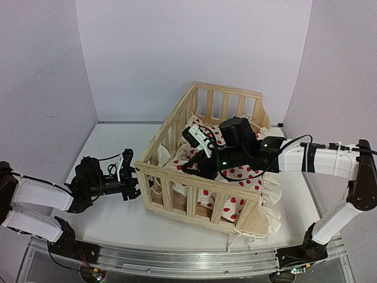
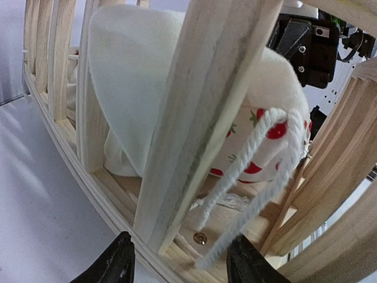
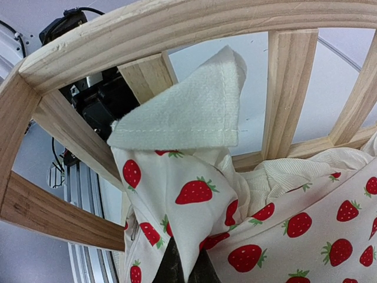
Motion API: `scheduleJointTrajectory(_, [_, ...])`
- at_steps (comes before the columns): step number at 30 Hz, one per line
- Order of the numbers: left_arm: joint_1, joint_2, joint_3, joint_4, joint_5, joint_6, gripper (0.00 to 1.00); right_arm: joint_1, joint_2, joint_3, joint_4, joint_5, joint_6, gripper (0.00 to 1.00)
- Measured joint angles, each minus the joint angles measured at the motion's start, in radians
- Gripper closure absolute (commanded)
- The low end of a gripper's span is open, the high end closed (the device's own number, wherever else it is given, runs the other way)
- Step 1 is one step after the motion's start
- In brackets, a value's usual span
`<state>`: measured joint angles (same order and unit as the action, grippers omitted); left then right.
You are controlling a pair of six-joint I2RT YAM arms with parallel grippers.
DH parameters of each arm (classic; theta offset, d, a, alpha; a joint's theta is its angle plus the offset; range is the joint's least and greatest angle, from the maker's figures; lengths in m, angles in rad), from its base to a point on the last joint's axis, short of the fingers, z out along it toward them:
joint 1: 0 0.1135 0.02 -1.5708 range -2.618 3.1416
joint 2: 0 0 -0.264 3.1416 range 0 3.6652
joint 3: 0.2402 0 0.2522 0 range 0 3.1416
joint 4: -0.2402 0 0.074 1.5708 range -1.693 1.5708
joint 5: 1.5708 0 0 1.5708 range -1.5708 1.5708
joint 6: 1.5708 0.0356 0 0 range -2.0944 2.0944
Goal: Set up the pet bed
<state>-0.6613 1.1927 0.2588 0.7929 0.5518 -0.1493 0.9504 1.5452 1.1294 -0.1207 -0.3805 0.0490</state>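
Center frame, the pet bed sits just right of the left gripper, jaws apart at its corner; the right gripper pinches the cushion inside.

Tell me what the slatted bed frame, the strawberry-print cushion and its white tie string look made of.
Light slatted bed frame: bare pale wood, perhaps pine, matte; grain lines show.
Strawberry-print white cushion: thin woven cloth, probably cotton, with nubby towel-like backing; it folds softly, stitched hem.
White tie string: twisted soft cord, seemingly cotton; plied strands visible.
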Motion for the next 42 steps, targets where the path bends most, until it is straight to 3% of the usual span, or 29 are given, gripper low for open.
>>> scheduleJointTrajectory(5, [0.000, 0.076, 0.051, 0.047, 0.014, 0.018, 0.82, 0.000, 0.000, 0.000, -0.001, 0.000, 0.000, 1.00])
scheduleJointTrajectory(7, [0.000, 0.080, 0.054, 0.049, 0.021, 0.020, 0.85, 0.000, -0.001, 0.000, -0.001, 0.002, -0.001, 1.00])
scheduleJointTrajectory(10, [0.001, 0.040, 0.047, 0.024, 0.021, 0.018, 0.98, 0.000, -0.011, -0.005, -0.002, 0.009, -0.004, 1.00])
scheduleJointTrajectory(12, [0.001, -0.035, 0.046, -0.054, 0.018, 0.024, 0.99, 0.000, -0.027, -0.014, -0.002, 0.021, -0.005, 1.00])
scheduleJointTrajectory(20, [0.000, -0.364, 0.097, -0.463, -0.042, 0.037, 1.00, -0.001, -0.069, -0.045, 0.018, 0.056, -0.011, 1.00])
scheduleJointTrajectory(30, [-0.006, -0.406, 0.473, -1.009, -0.153, 0.045, 0.98, 0.002, -0.069, -0.063, 0.051, 0.056, -0.016, 1.00])
scheduleJointTrajectory(33, [-0.008, -0.406, 0.516, -1.128, -0.204, 0.034, 0.91, 0.004, -0.069, -0.063, 0.067, 0.047, -0.017, 1.00])
scheduleJointTrajectory(35, [-0.010, -0.406, 0.526, -1.186, -0.251, 0.016, 0.78, 0.003, -0.069, -0.062, 0.070, 0.033, -0.020, 1.00])
scheduleJointTrajectory(42, [-0.002, -0.396, 0.478, -1.254, -0.434, -0.130, 0.67, -0.011, -0.059, -0.029, -0.057, -0.017, -0.068, 1.00])
